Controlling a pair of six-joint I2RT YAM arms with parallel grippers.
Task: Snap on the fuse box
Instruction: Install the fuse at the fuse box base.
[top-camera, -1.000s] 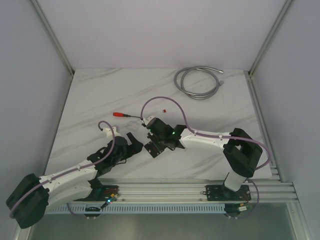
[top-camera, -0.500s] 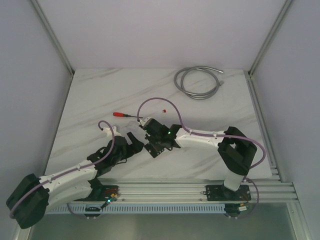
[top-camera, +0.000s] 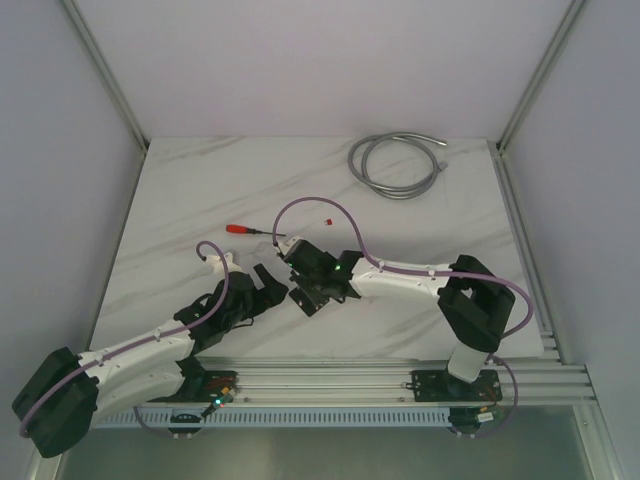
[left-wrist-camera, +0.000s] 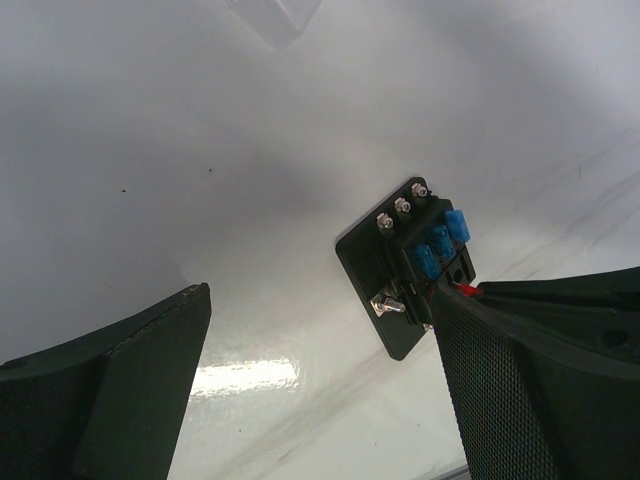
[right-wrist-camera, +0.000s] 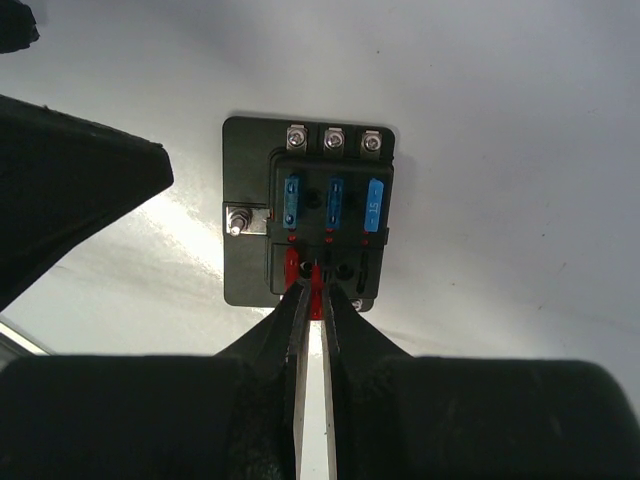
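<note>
The fuse box (right-wrist-camera: 250, 205) is a black square block lying flat on the white table, with three blue fuses in its top row and one red fuse in its lower row. My right gripper (right-wrist-camera: 316, 288) is shut on a small red fuse (right-wrist-camera: 317, 300) and holds it at the box's lower row of slots. In the top view the box (top-camera: 303, 303) lies partly under the right gripper (top-camera: 306, 288). My left gripper (left-wrist-camera: 320, 340) is open and empty just left of the box (left-wrist-camera: 375, 280); its right finger (left-wrist-camera: 540, 390) hides part of the box's right edge.
A red-handled screwdriver (top-camera: 240, 229) lies behind the grippers. A tiny loose red fuse (top-camera: 326, 219) lies to its right. A coiled grey cable (top-camera: 395, 165) lies at the back right. An aluminium rail (top-camera: 350, 380) runs along the near edge.
My right gripper has shifted slightly to the left with the red fuse, staying over the fuse box. The left arm has barely moved.
</note>
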